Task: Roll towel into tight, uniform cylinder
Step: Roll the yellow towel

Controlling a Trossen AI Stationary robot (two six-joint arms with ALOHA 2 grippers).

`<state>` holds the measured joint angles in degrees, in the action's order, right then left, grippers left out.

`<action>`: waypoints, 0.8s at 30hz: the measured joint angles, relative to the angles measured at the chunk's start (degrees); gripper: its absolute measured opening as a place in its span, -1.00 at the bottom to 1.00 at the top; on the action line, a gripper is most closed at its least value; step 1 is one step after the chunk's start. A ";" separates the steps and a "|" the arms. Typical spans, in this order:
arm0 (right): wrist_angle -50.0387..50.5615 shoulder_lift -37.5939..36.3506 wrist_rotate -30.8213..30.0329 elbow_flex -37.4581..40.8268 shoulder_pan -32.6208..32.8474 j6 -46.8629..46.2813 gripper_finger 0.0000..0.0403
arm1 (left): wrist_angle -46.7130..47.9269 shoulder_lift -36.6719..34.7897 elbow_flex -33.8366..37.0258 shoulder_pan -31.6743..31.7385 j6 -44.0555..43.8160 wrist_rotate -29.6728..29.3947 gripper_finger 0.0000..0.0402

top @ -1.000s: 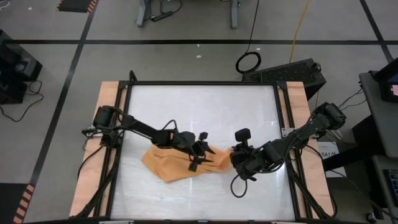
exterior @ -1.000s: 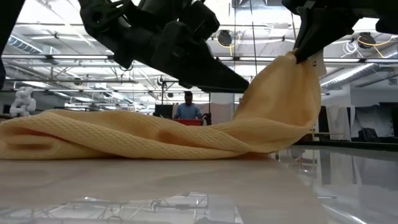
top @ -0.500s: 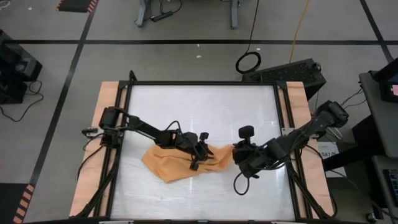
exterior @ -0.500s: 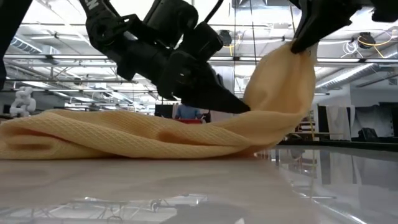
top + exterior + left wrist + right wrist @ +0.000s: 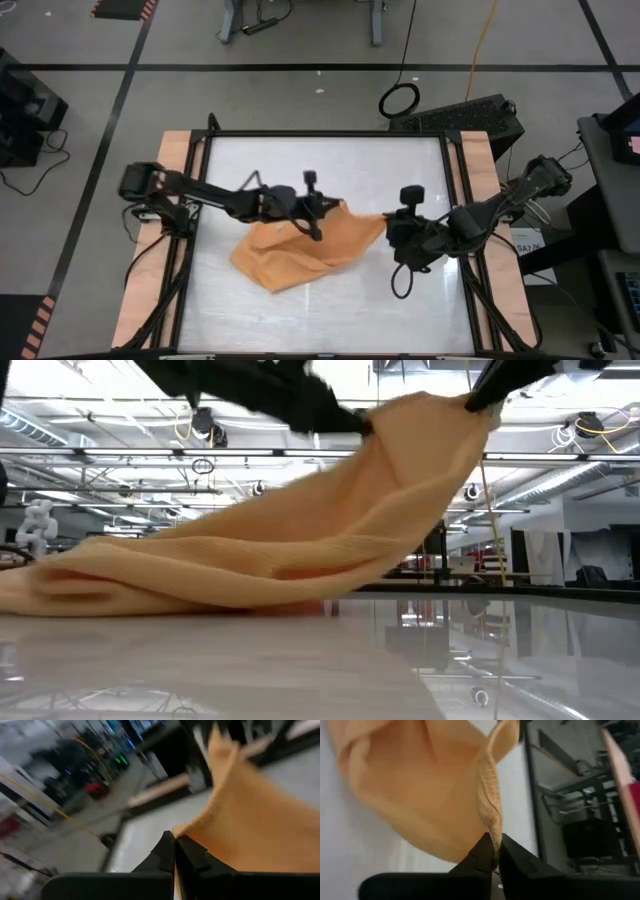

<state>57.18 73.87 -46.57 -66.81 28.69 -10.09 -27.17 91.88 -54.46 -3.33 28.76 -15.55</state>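
**Both grips on the towel, edge lifted**

A second before, my left gripper [image 5: 318, 212] hung open above the towel [image 5: 300, 255] while only my right gripper [image 5: 388, 218] held a raised corner; since then my left fingers [image 5: 167, 851] had clamped tight on the cloth's far edge and risen, so the span between my two grips lifted off the table [image 5: 330, 160]; the near part of the towel lay crumpled on the white surface, toward the table's middle; I could read no label or writing anywhere; my right fingers [image 5: 485, 851] were pinched together on the towel's hem, the ribbed edge running straight into them.
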 joint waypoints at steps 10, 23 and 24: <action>-5.43 -1.95 7.35 3.41 -0.87 -22.53 -0.04 | 10.76 -2.54 0.00 -3.43 -1.45 1.77 -0.99; -36.11 -2.27 15.98 22.74 -0.79 -19.56 0.44 | 12.56 3.41 0.04 -11.04 -0.80 1.92 -0.99; -36.80 -2.27 15.25 22.44 -1.32 -17.51 0.44 | 12.62 3.43 0.04 -11.29 -0.89 1.93 -0.99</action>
<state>20.37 71.59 -31.32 -44.36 27.37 -27.60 -14.55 95.32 -54.41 -14.63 27.87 -13.63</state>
